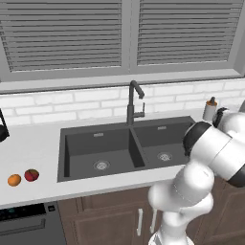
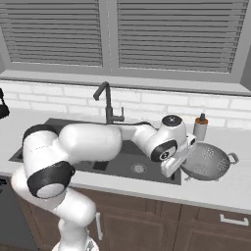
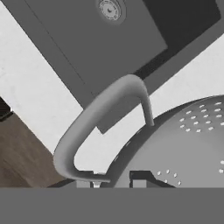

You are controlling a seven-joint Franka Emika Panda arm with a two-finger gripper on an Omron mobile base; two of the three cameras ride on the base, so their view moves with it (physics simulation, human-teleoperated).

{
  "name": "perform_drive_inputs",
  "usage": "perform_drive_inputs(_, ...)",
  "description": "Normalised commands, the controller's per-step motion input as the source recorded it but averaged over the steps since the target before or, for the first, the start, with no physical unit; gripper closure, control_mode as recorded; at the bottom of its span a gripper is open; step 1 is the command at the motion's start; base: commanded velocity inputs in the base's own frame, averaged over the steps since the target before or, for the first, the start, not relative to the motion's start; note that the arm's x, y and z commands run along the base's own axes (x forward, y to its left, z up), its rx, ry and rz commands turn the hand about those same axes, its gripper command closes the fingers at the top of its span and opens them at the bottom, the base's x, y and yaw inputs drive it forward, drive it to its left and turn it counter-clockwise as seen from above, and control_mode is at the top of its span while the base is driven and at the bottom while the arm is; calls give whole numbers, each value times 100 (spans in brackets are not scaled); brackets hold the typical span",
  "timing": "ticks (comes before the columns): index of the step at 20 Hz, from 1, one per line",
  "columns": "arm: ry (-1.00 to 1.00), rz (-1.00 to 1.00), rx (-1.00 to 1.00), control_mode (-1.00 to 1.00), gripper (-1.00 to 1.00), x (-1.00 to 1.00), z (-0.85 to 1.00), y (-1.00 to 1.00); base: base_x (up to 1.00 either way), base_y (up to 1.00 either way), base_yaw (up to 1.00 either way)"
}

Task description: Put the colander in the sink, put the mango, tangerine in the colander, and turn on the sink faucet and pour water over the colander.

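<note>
Two fingers (image 3: 113, 183) pinched narrow on the rim of the one colander (image 2: 208, 161) by its near handle — it sits on the table (image 2: 215, 188) right of the sink (image 2: 147, 169). One mango (image 1: 31, 175), one tangerine (image 1: 14, 180) — left table.

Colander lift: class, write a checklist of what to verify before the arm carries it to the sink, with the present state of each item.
1. Jaws shut on the colander: ok; in the hand view the gripper pinches the rim beside the near handle.
2. Colander clear of the counter: cannot tell; in the right base view it sits tilted, just right of the sink.
3. Near basin free to receive it: ok; bare floor around its drain.
4. Sink faucet off: ok; no stream shows.
5. Soap bottle clear of the path: ok; it stands behind the colander.
6. Mango and tangerine waiting: ok; both on the counter left of the sink.
</note>
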Motion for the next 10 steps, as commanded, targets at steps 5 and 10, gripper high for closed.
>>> perform_drive_inputs(5,4,27,0,-100,100,-37,31,77,0,0,0)
perform_drive_inputs(10,12,24,0,-100,100,-19,32,83,0,0,0)
